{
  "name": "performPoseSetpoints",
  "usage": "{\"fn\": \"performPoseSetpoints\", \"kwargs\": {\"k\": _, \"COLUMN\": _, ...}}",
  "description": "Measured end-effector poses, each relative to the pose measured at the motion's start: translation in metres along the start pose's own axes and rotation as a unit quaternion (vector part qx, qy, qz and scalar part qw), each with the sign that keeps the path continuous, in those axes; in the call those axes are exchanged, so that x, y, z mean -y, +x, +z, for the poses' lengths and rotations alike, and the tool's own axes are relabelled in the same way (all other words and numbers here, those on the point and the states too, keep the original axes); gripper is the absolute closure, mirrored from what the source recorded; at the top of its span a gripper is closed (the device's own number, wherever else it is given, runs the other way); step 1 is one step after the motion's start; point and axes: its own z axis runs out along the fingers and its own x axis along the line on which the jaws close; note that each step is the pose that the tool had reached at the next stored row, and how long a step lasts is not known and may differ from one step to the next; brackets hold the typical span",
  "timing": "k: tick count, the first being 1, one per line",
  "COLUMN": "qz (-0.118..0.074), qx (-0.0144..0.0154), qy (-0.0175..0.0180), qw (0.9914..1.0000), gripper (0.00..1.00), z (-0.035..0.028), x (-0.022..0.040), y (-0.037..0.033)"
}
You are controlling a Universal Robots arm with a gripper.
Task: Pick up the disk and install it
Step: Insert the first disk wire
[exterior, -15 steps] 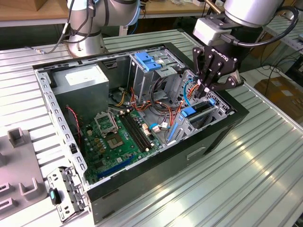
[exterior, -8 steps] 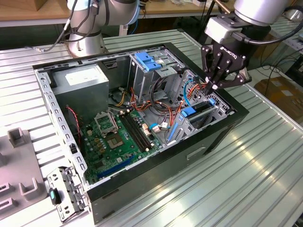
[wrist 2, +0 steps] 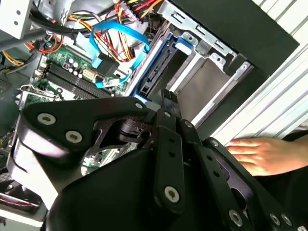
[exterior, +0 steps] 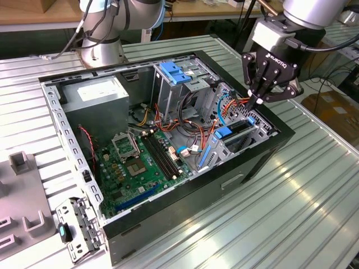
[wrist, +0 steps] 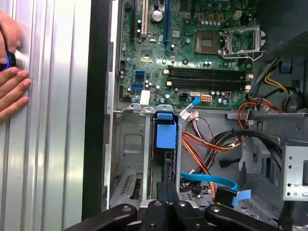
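Gripper [exterior: 259,101], fingers together, hangs over the computer case [exterior: 168,206] at its drive-cage corner. The disk [exterior: 224,133] stands on edge inside the case, just below the fingertips.

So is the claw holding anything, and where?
It seems not: the black gripper has shut fingers, tips near the end of the dark blue-framed disk in the metal drive bay.

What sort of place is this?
Likely a robotics lab or workshop: an open black desktop computer case with a green motherboard lies on a ribbed metal bench, and a black robot gripper hangs over it.
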Motion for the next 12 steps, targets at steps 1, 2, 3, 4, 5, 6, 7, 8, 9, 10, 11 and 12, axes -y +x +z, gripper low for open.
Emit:
{"fn": "performPoseSetpoints", "kwargs": {"k": 1, "qz": -0.003, "qx": 0.0, "qy": 0.0, "qw": 1.0, "gripper": 0.89, "z": -0.0001, "x": 0.0032, "y": -0.0001}}
{"fn": "performPoseSetpoints", "kwargs": {"k": 2, "qz": -0.005, "qx": 0.0, "qy": -0.0001, "qw": 0.99999, "gripper": 0.89, "z": -0.0001, "x": 0.0064, "y": 0.0}}
{"fn": "performPoseSetpoints", "kwargs": {"k": 3, "qz": -0.006, "qx": 0.0, "qy": -0.0001, "qw": 0.99998, "gripper": 0.89, "z": 0.0, "x": 0.0092, "y": 0.0}}
{"fn": "performPoseSetpoints", "kwargs": {"k": 4, "qz": -0.008, "qx": 0.0001, "qy": -0.0001, "qw": 0.99997, "gripper": 0.89, "z": 0.0, "x": 0.014, "y": 0.0002}}
{"fn": "performPoseSetpoints", "kwargs": {"k": 5, "qz": -0.009, "qx": 0.0, "qy": -0.0001, "qw": 0.99996, "gripper": 0.89, "z": 0.0, "x": 0.0177, "y": 0.0003}}
{"fn": "performPoseSetpoints", "kwargs": {"k": 6, "qz": -0.01, "qx": 0.0, "qy": -0.0001, "qw": 0.99995, "gripper": 0.89, "z": 0.0, "x": 0.0207, "y": 0.0004}}
{"fn": "performPoseSetpoints", "kwargs": {"k": 7, "qz": -0.011, "qx": 0.0, "qy": -0.0002, "qw": 0.99994, "gripper": 0.89, "z": 0.0001, "x": 0.0261, "y": 0.0003}}
{"fn": "performPoseSetpoints", "kwargs": {"k": 8, "qz": -0.012, "qx": 0.0001, "qy": -0.0002, "qw": 0.99993, "gripper": 0.89, "z": 0.0001, "x": 0.0295, "y": 0.0003}}
{"fn": "performPoseSetpoints", "kwargs": {"k": 9, "qz": -0.012, "qx": 0.0, "qy": -0.0003, "qw": 0.99992, "gripper": 0.89, "z": 0.0001, "x": 0.0325, "y": 0.0003}}
{"fn": "performPoseSetpoints", "kwargs": {"k": 10, "qz": -0.013, "qx": 0.0001, "qy": -0.0004, "qw": 0.99991, "gripper": 0.89, "z": 0.0001, "x": 0.037, "y": 0.0}}
{"fn": "performPoseSetpoints", "kwargs": {"k": 11, "qz": -0.014, "qx": 0.0001, "qy": -0.0005, "qw": 0.9999, "gripper": 0.89, "z": 0.0002, "x": 0.0397, "y": -0.0003}}
{"fn": "performPoseSetpoints", "kwargs": {"k": 12, "qz": -0.015, "qx": 0.0001, "qy": -0.0005, "qw": 0.99989, "gripper": 0.89, "z": 0.0002, "x": 0.0427, "y": -0.0008}}
